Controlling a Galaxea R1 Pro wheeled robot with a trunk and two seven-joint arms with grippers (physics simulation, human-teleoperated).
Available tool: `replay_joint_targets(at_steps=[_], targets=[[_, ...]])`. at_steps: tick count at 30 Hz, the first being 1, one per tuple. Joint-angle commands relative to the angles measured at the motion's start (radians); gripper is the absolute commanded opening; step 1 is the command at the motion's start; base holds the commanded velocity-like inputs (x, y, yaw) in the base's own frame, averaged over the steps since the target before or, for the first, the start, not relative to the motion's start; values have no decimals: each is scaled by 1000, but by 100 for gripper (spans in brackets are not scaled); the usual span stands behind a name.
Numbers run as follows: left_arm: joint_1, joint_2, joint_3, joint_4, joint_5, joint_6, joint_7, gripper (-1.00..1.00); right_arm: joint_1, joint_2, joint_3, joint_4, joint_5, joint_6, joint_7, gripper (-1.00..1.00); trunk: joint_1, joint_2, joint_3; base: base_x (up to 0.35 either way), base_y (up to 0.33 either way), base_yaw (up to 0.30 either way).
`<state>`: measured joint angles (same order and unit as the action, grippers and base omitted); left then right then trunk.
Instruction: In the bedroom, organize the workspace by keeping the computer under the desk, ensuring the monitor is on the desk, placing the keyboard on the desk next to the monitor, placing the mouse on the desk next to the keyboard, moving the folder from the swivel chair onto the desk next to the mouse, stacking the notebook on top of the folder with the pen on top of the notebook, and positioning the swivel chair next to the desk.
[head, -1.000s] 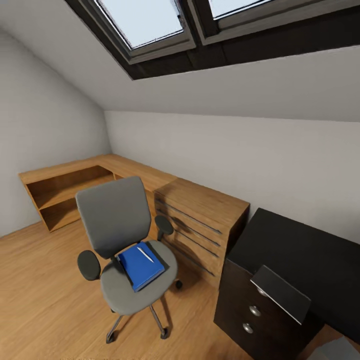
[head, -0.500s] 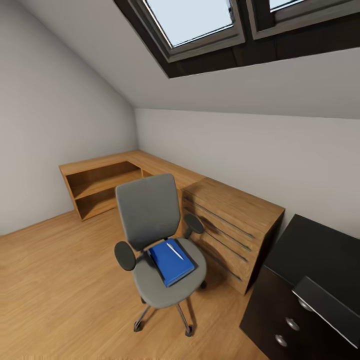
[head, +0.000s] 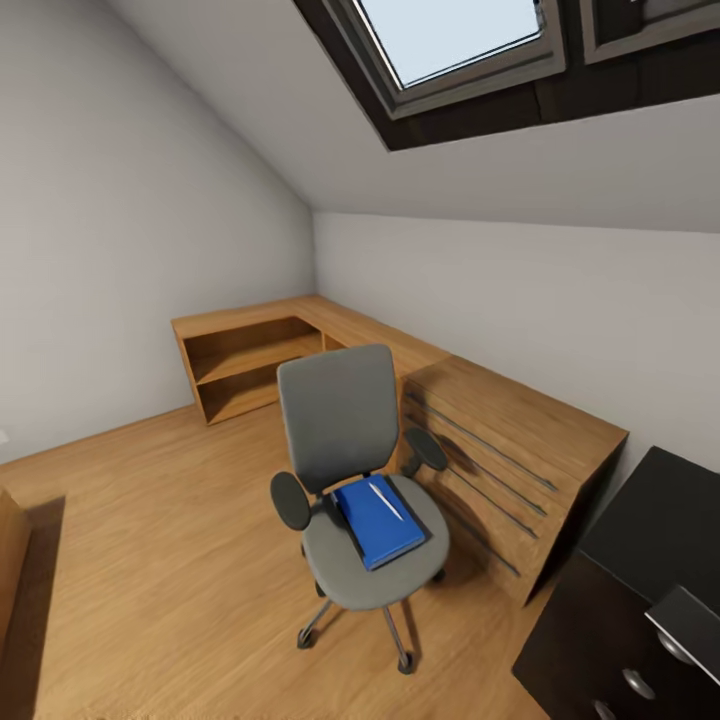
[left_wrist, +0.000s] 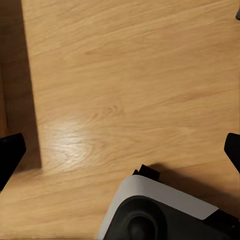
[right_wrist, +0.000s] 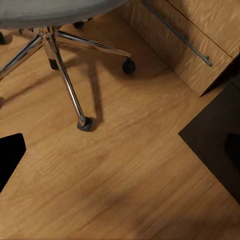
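Barely started: blue folder (head: 378, 521) with pen (head: 385, 501) on top still on swivel chair (head: 355, 470) beside bare wooden surface (head: 505, 420); both end effectors wide, empty, over floor.

Head view panned left across the bedroom; nothing in the room itself moved. Swivel chair (head: 362, 470), blue folder (head: 378, 521) and pen (head: 384, 501) drifted rightward in frame, from left of centre to centre. Black cabinet (head: 640, 610) slid mostly off the right edge. More left wall and floor (head: 150, 540) exposed, plus a wooden edge (head: 10, 560) at far left. One skylight (head: 450, 40) and part of a second one's frame left overhead.
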<state>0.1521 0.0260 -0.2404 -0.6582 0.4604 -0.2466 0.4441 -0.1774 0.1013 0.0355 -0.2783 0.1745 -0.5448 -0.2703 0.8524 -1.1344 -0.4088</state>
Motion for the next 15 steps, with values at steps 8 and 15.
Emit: replay_joint_targets(at_steps=[8, 15], targets=[[0, 2, -8, -1, 11, -5, 7, 100, -1, -1, 4, -1, 8, -1, -10, 100, 0, -1, -6, 0, 1, 256], [0, 2, -8, 19, 8, -5, 7, 100, -1, -3, 4, -2, 8, -1, -10, 100, 0, -1, -11, 0, 0, 256]])
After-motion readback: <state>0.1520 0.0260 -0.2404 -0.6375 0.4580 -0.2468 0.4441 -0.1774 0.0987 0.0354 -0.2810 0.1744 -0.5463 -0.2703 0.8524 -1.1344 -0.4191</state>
